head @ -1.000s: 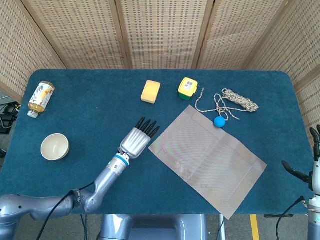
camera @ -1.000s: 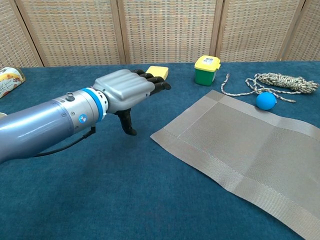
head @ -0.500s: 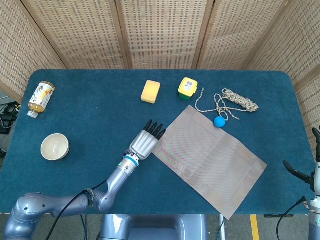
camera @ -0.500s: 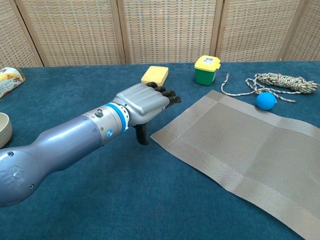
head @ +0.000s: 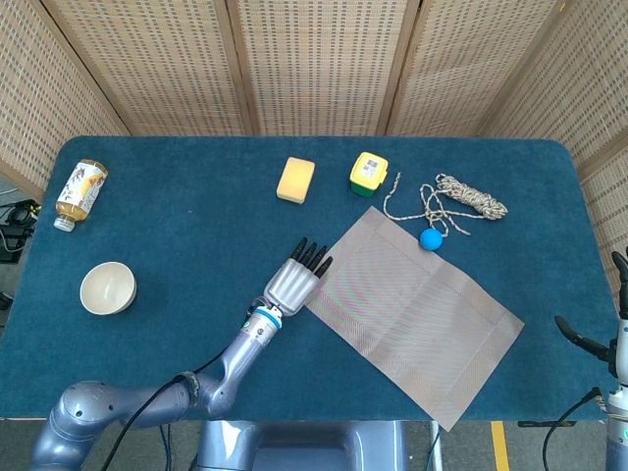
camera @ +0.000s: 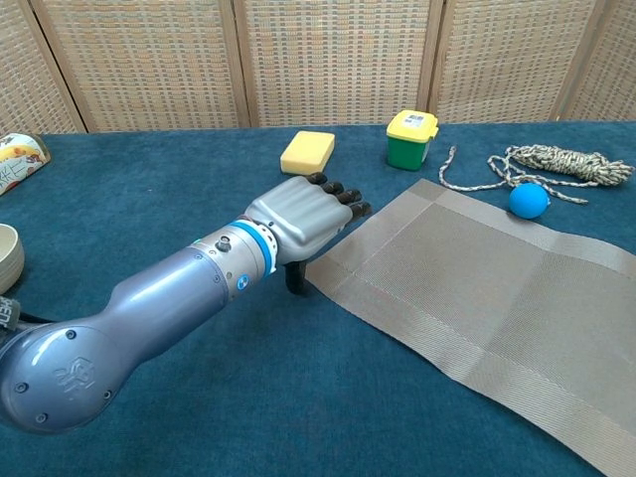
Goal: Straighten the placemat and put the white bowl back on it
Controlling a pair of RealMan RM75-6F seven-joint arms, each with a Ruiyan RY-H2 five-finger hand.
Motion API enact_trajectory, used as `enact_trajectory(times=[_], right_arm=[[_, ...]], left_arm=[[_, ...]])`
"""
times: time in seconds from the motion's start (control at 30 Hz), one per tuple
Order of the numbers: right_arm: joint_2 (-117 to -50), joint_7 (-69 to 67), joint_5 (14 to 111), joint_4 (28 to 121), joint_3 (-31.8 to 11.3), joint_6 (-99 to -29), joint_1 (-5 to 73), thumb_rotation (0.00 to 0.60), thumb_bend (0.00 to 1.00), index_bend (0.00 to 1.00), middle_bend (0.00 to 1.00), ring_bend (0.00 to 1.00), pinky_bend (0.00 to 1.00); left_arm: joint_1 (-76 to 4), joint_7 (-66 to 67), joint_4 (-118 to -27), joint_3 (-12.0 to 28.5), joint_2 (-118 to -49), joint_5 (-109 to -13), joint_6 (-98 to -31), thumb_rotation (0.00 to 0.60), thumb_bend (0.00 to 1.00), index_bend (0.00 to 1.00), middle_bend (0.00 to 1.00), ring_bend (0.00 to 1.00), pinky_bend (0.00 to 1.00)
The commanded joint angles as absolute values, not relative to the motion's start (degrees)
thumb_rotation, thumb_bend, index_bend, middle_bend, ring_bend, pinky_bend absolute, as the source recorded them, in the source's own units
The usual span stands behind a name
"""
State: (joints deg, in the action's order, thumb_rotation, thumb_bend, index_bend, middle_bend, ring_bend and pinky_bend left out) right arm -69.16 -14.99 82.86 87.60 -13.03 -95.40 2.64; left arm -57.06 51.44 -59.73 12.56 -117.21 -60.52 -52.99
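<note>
Hidden: right hand (head: 601, 345) cut off at right edge, finger state unclear.
Left hand (camera: 303, 217): palm down, fingers extended, empty, over placemat (head: 412, 309) left corner.
Placemat: skewed.
Bowl (head: 107, 287): far left, off mat.

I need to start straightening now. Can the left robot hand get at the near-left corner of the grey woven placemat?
Probably yes. The left robot hand is already at that corner of the grey woven placemat, and nothing lies between them on the blue tablecloth.
</note>
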Motion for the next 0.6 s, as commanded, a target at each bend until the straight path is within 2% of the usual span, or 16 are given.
enact_trajectory(times=[0.03,0.07,0.17,0.27,0.43,0.6], right_arm=[[-69.1,-15.0,82.9,87.6,-13.0,-95.3,2.7,0.6,0.26,0.05,0.0,0.0,0.0],[-69.1,-15.1,82.9,87.6,-12.9,-95.2,2.7,0.6,0.26,0.05,0.0,0.0,0.0],[-69.1,-15.3,82.8,87.5,-13.0,-95.2,2.7,0.6,0.26,0.05,0.0,0.0,0.0],[-69.0,-15.5,82.9,87.5,-12.9,-95.0,2.7,0.6,0.26,0.05,0.0,0.0,0.0],[-69.0,-15.4,83.3,87.6,-12.8,-95.1,2.7,0.6,0.26,0.05,0.0,0.0,0.0],[-69.0,-15.2,83.7,87.8,-12.6,-95.4,2.7,0.6,0.26,0.05,0.0,0.0,0.0]], left_arm=[[-57.6,51.1,-58.3,12.5,-118.3,-60.9,-53.0,0.6,0.03,0.06,0.0,0.0,0.0],[-57.8,51.0,-57.5,12.5,-118.8,-61.1,-53.0,0.6,0.05,0.07,0.0,0.0,0.0],[-58.3,50.6,-55.2,12.4,-120.0,-61.9,-53.0,0.6,0.2,0.08,0.0,0.0,0.0],[-58.7,49.6,-53.5,12.5,-121.1,-62.3,-52.8,0.6,0.31,0.09,0.0,0.0,0.0],[-59.2,48.0,-50.7,12.3,-123.0,-63.5,-52.4,0.6,0.31,0.14,0.0,0.0,0.0],[-58.9,43.2,-49.1,10.7,-123.7,-68.6,-55.2,0.6,0.36,0.3,0.0,0.0,0.0]])
